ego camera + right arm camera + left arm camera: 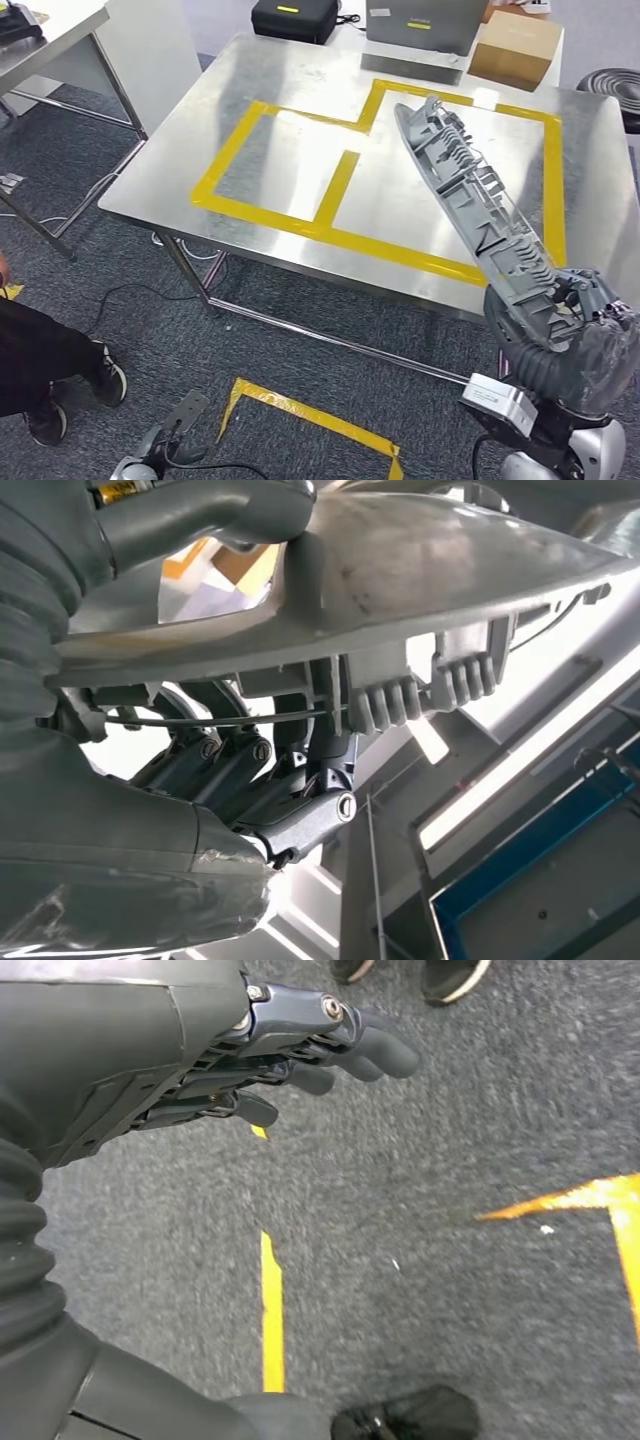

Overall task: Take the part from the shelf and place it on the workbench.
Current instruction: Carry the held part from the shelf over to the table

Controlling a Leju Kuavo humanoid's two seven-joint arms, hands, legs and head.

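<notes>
- The right hand [577,315] is holding the part [472,205] by its near end, and the long body is reaching forward and up over the right side of the table [226,130].
- The part is not yet lying on the table; it is hanging tilted above the area marked with yellow tape [332,190], with the far end higher than the held end.
- In the right wrist view the dark fingers [302,825] are closing under the part [423,570] against its ribbed inner side, while the smooth outer shell is lying on the other side of the hand.
- The part is looking like a long moulded plastic piece with many thin ribs and clips, so I am judging it light for its length and rather stiff, but able to bend a little at the free end.
- Because the hold is at one end only, the long free end is working as a lever, and I am expecting it to swing or twist in the hand during any quick move.
- The small clips and ribs are seeming fragile, so a gentle setting down, far end or flat side first, is looking safer than dropping it.
- The smooth shell is probably slippery; the ribbed side is giving the fingers better hold, and a hold nearer the middle would balance it better.
- The left hand [302,1055] is hanging low over the grey carpet [453,1290], holding nothing, with its fingers stretched out and close together.
</notes>
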